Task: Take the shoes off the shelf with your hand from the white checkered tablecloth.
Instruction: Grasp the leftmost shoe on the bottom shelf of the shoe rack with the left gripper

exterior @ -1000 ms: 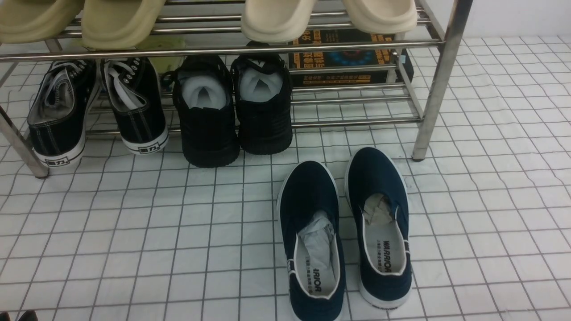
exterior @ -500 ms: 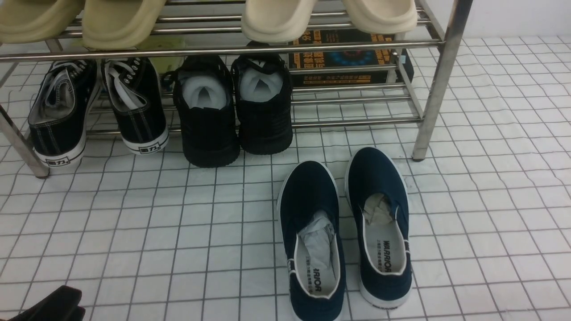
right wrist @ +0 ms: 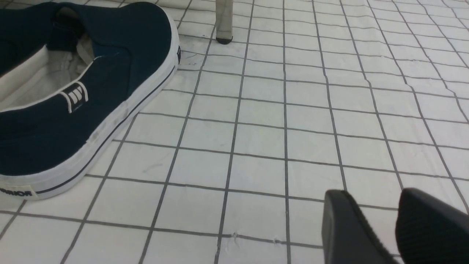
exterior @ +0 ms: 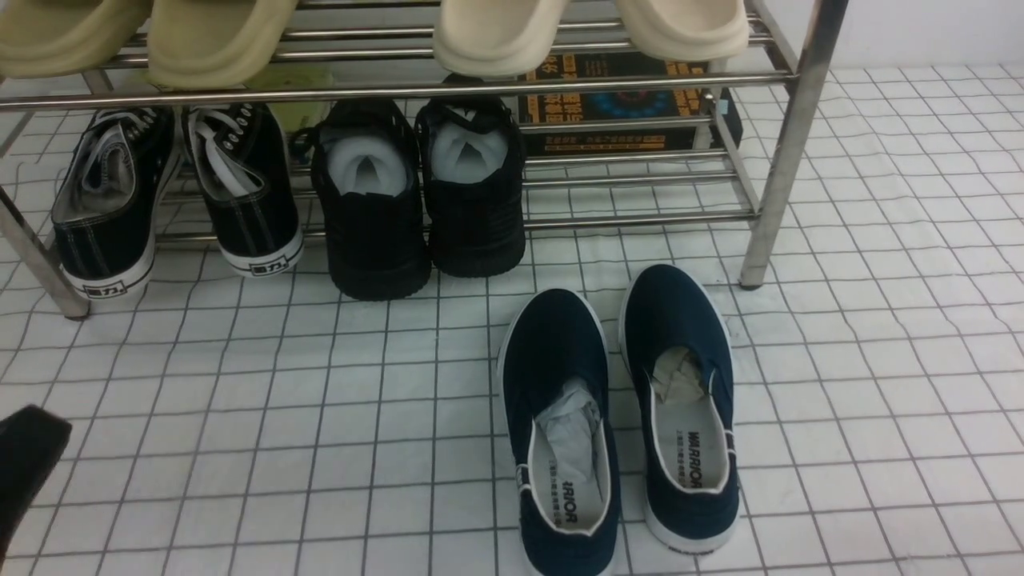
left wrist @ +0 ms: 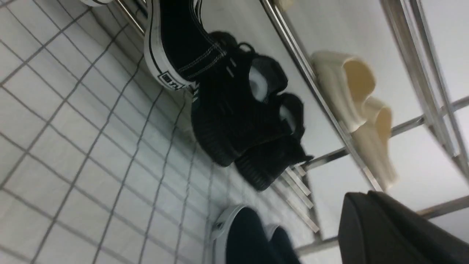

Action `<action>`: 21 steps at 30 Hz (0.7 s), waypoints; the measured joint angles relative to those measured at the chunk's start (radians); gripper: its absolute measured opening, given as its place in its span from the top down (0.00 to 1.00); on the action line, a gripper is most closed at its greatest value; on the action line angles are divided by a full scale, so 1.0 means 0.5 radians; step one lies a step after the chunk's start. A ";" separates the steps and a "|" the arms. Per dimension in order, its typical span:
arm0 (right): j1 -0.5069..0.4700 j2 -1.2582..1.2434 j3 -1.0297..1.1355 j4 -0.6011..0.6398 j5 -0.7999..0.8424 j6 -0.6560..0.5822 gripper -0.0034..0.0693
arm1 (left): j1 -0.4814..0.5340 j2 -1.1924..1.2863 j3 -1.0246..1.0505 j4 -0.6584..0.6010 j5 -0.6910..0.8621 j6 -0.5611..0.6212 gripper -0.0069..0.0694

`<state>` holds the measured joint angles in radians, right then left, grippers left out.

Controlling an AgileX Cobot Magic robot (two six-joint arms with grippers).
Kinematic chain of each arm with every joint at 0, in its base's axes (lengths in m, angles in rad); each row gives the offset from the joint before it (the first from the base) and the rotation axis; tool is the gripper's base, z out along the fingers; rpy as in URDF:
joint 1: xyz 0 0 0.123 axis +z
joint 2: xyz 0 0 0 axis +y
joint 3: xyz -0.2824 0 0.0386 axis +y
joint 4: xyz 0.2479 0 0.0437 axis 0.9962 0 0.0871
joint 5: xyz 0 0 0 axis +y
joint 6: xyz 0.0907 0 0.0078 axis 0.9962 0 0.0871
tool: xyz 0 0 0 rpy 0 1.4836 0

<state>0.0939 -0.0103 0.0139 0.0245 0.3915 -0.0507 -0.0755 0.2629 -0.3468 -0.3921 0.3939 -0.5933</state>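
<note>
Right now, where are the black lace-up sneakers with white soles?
In the front view, the sneakers rest on the shelf, lower tier, far left, beside the all-black knit shoes.

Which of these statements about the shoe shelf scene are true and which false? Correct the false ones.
1. The black canvas lace-up sneakers sit at the left end of the lower tier of the shelf. True.
2. The navy slip-ons rest on the shelf. False: they stand on the white checkered tablecloth in front of it.
3. The all-black knit shoes are stuffed with white paper. True.
4. The left gripper holds a sneaker. False: it is shut on nothing, apart from every shoe.
5. Cream slippers lie on the upper tier. True.
</note>
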 joint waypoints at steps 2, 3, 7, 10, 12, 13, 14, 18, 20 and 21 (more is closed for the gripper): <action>0.000 0.000 0.000 0.000 0.000 0.000 0.63 | 0.000 0.314 -0.163 -0.005 0.376 0.082 0.91; 0.000 0.000 0.000 0.000 0.000 0.000 0.63 | 0.000 0.501 -0.219 -0.014 0.608 0.138 0.91; 0.000 0.000 0.000 0.000 0.000 0.000 0.63 | 0.000 1.195 -0.383 -0.007 1.104 0.476 0.91; 0.000 0.000 0.000 0.000 0.000 0.000 0.63 | -0.002 1.560 -0.679 0.019 1.117 0.776 0.91; 0.000 0.000 0.000 0.000 0.000 0.000 0.63 | -0.002 1.763 -0.956 0.132 1.110 0.870 0.91; 0.000 0.000 0.000 0.000 0.000 0.000 0.63 | -0.002 1.865 -1.124 0.238 1.111 0.862 0.91; 0.000 0.000 0.000 0.000 0.000 0.000 0.63 | -0.002 1.927 -1.205 0.345 1.116 0.826 0.91; 0.000 0.000 0.000 0.000 0.000 0.000 0.63 | 0.092 2.152 -1.624 0.784 1.225 0.590 0.90; 0.000 0.000 0.000 0.000 0.000 0.000 0.63 | 0.253 2.251 -1.756 0.823 1.297 0.583 0.89; 0.000 0.000 0.000 0.000 0.000 0.000 0.63 | 0.311 2.280 -1.788 0.798 1.317 0.594 0.89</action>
<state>0.0939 -0.0103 0.0139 0.0245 0.3915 -0.0507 0.0798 1.4029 -1.2406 0.0071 1.0526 -0.2965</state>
